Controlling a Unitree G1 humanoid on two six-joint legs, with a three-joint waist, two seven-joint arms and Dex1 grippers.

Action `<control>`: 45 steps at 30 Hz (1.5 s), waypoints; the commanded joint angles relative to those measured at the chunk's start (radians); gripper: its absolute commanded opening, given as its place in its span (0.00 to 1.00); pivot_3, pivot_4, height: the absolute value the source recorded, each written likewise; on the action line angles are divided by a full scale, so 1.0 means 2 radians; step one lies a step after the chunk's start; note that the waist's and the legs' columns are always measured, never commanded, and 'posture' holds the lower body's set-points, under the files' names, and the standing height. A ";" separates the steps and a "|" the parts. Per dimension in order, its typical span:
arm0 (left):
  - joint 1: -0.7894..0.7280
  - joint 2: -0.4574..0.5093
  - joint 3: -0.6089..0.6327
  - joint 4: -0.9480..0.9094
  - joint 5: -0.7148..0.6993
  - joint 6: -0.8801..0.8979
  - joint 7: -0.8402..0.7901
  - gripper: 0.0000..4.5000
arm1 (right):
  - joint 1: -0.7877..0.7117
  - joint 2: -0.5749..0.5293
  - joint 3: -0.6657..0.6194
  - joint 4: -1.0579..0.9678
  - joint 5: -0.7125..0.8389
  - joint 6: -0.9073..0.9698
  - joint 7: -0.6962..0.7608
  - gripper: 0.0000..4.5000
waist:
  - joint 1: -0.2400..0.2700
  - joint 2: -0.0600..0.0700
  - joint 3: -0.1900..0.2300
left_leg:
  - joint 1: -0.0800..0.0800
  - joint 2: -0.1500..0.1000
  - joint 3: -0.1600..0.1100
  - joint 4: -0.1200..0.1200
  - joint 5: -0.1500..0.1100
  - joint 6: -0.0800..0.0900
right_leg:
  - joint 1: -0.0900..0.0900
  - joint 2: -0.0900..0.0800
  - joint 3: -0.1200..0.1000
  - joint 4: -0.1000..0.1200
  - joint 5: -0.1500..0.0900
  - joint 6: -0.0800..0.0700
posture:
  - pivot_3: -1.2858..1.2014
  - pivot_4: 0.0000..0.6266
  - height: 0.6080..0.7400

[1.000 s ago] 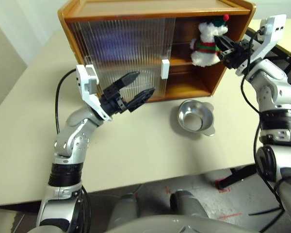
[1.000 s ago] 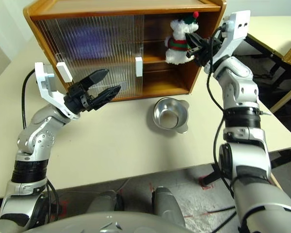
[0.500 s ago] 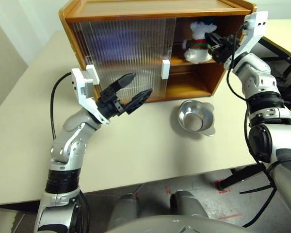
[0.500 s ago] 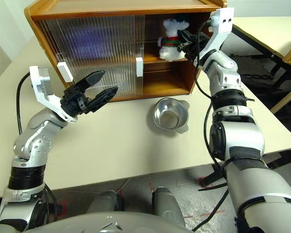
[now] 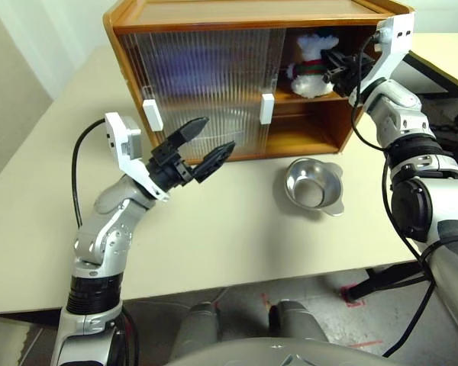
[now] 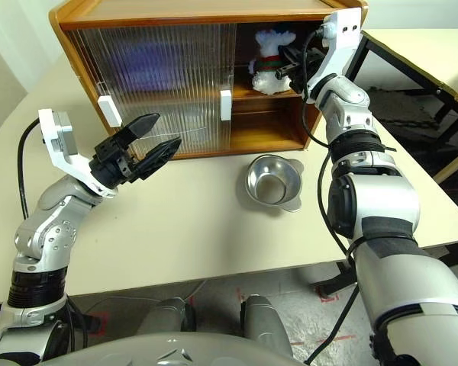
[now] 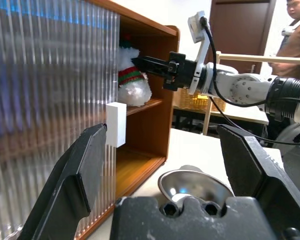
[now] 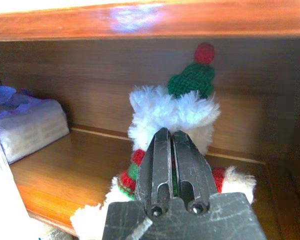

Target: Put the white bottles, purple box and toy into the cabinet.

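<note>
White plush snowman toy [image 5: 313, 59]: carried by pinching right gripper [image 5: 337, 67] from cabinet's [image 5: 237, 15] 3 o'clock edge onto middle shelf, unreleased; left gripper [image 5: 202, 143] gapes empty.

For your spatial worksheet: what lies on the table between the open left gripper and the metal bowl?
Nothing: in the left eye view, bare table separates the left gripper from the metal bowl.

The cabinet [image 5: 214, 76] stands at the top centre of the head view, on the table [image 5: 237, 229]. The toy [image 5: 313, 67] sits on its middle shelf, upper right, in the open bay. The purple box [image 8: 25, 127] lies on the same shelf beside the toy. A bowl [image 5: 314, 185] rests on the table before the cabinet, right of centre.
</note>
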 commanded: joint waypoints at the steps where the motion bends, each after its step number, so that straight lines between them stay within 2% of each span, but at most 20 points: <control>1: 0.005 0.003 0.000 -0.009 -0.001 0.004 0.004 1.00 | -0.014 0.000 -0.001 0.013 -0.007 -0.011 -0.002 0.01 | 0.003 0.000 0.000 | 0.000 0.000 0.000 0.000 0.000 -0.001 | 0.000 0.000 0.000 0.000 0.000 0.000 | 0.59 0.00 1.00; 15: 0.005 0.004 0.001 -0.014 -0.003 0.005 0.008 1.00 | 0.006 -0.003 0.014 0.035 -0.038 -0.003 -0.022 0.01 | 0.010 0.000 0.000 | 0.000 0.000 0.000 -0.004 0.000 0.000 | -0.001 0.000 0.000 -0.001 0.000 -0.001 | 0.59 0.00 1.00; 19: 0.005 0.004 0.001 -0.015 -0.004 0.006 0.009 1.00 | 0.006 -0.003 0.013 0.035 -0.041 -0.002 -0.031 0.24 | 0.009 0.000 0.000 | 0.000 0.000 0.000 -0.005 0.000 0.000 | -0.001 0.000 0.000 -0.001 -0.001 -0.001 | 0.59 0.00 1.00; 28: -0.011 -0.002 -0.009 0.005 -0.003 0.001 0.001 1.00 | -0.001 -0.014 0.007 0.012 -0.034 -0.006 -0.021 0.98 | 0.008 0.000 0.000 | 0.000 0.000 0.000 -0.005 0.000 0.000 | -0.001 0.000 0.000 -0.001 -0.001 -0.001 | 0.57 0.00 1.00; 34: -0.018 -0.008 -0.015 0.018 -0.001 -0.001 -0.007 1.00 | 0.026 -0.022 0.005 -0.069 -0.017 0.016 0.000 0.99 | 0.007 0.000 0.000 | 0.000 0.000 0.000 -0.005 0.000 0.000 | -0.001 0.000 0.000 -0.001 -0.001 -0.001 | 0.56 0.00 1.00; 40: -0.027 -0.012 -0.019 0.031 0.000 -0.002 -0.017 1.00 | 0.144 -0.023 0.002 -0.309 0.030 0.128 -0.002 0.99 | 0.007 0.000 0.000 | 0.000 0.000 0.000 -0.005 0.000 0.000 | -0.001 0.000 0.000 -0.001 -0.001 -0.001 | 0.54 0.00 1.00; 45: -0.033 -0.010 -0.020 0.039 -0.002 0.001 -0.025 1.00 | 0.289 -0.013 -0.030 -0.557 0.132 0.271 -0.024 0.99 | 0.007 0.000 0.000 | 0.000 0.000 -0.001 -0.004 0.000 0.000 | -0.001 0.000 -0.001 -0.001 -0.001 -0.001 | 0.53 0.00 1.00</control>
